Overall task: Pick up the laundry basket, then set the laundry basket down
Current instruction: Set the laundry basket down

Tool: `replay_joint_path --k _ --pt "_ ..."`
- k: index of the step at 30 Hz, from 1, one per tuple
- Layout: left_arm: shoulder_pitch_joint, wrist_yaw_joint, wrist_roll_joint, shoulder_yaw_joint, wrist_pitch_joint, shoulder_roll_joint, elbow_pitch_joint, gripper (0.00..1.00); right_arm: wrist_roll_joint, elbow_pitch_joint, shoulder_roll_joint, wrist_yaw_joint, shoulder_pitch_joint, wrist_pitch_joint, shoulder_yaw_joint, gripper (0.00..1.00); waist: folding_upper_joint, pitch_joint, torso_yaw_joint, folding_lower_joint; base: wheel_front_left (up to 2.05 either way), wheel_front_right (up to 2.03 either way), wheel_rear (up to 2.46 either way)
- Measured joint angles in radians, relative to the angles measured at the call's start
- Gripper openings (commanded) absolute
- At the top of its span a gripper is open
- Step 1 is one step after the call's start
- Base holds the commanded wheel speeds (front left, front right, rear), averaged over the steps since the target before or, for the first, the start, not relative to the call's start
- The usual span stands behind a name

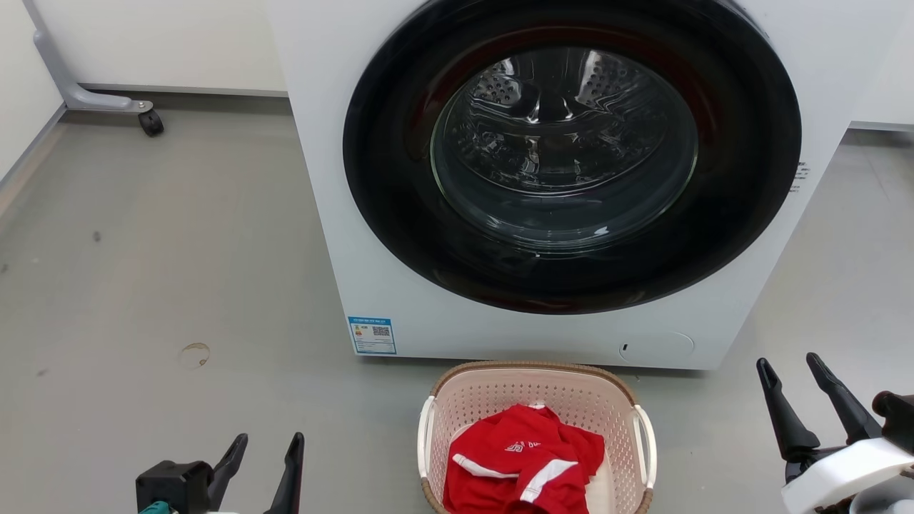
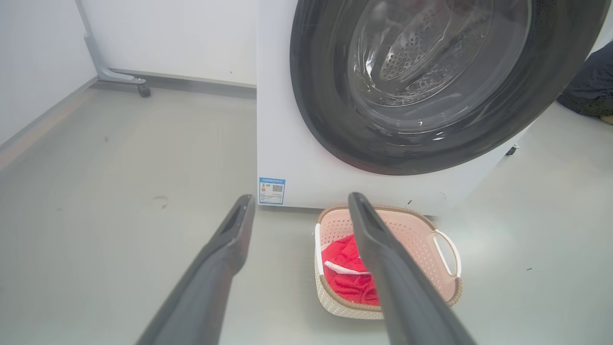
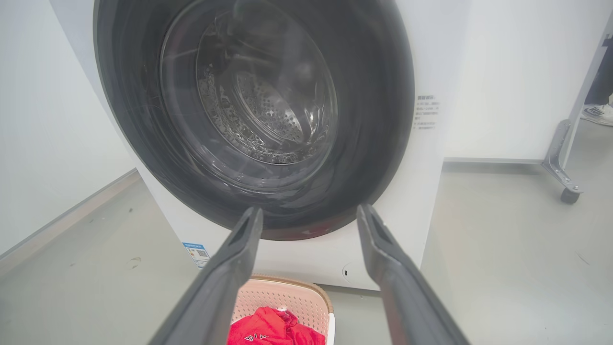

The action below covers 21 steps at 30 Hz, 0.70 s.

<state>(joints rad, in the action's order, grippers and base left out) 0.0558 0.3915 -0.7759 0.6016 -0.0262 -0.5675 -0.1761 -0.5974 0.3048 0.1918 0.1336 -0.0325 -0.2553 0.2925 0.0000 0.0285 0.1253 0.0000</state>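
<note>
Laundry basket (image 1: 500, 394) sits on the grey floor (image 1: 178, 271) just in front of the white washer (image 1: 335, 235), close to its lower edge and a little right of the blue label (image 1: 371, 335) on the washer's front. Its brown rim faces up, with the left handle (image 1: 426, 437) and the right handle (image 1: 647, 437), both white, standing on its two sides. A red garment (image 1: 521, 460) with white stripes lies crumpled inside, filling the near part of the basket. Above it the washer's round dark door (image 1: 385, 214) frames glass through which the perforated steel drum (image 1: 564, 135) shows. The left tool (image 1: 270, 437) hangs at the near left, well apart from the basket, its two dark fingers spread and nothing between them. The right tool (image 1: 788, 360) stands at the near right, also apart from the basket and to the right of the right handle, fingers likewise spread and empty. From the left wrist, one of the fingers (image 2: 392, 268) crosses in front of the basket without touching it. At the far left a grey caster leg (image 1: 107, 100) rests by the wall.
</note>
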Motion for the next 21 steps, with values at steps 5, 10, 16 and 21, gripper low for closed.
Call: replay_joint_path --k 5,10,16,21 --pt "-0.004 0.0 0.0 0.011 0.037 -0.016 -0.004 1.0 0.0 0.001 -0.001 0.0 0.0 0.001 0.001 1.0 0.0 0.006 0.0 0.0 0.0 0.0 0.0" --pt "-0.028 -0.001 0.0 0.013 0.061 -0.025 -0.004 1.0 0.0 0.002 -0.001 0.0 0.0 0.009 0.012 1.0 0.0 0.009 -0.006 0.0 0.0 0.0 0.0" --pt "-0.028 -0.001 0.0 0.016 0.062 -0.025 -0.008 1.0 0.0 0.002 0.001 0.0 0.0 0.009 0.014 1.0 0.0 0.011 -0.009 0.0 0.0 0.0 0.0" --pt "-0.028 -0.001 0.0 0.02 0.063 -0.025 -0.009 1.0 0.0 0.002 0.003 0.0 -0.001 0.009 0.014 1.0 0.0 0.009 -0.008 0.0 0.0 0.0 0.0"
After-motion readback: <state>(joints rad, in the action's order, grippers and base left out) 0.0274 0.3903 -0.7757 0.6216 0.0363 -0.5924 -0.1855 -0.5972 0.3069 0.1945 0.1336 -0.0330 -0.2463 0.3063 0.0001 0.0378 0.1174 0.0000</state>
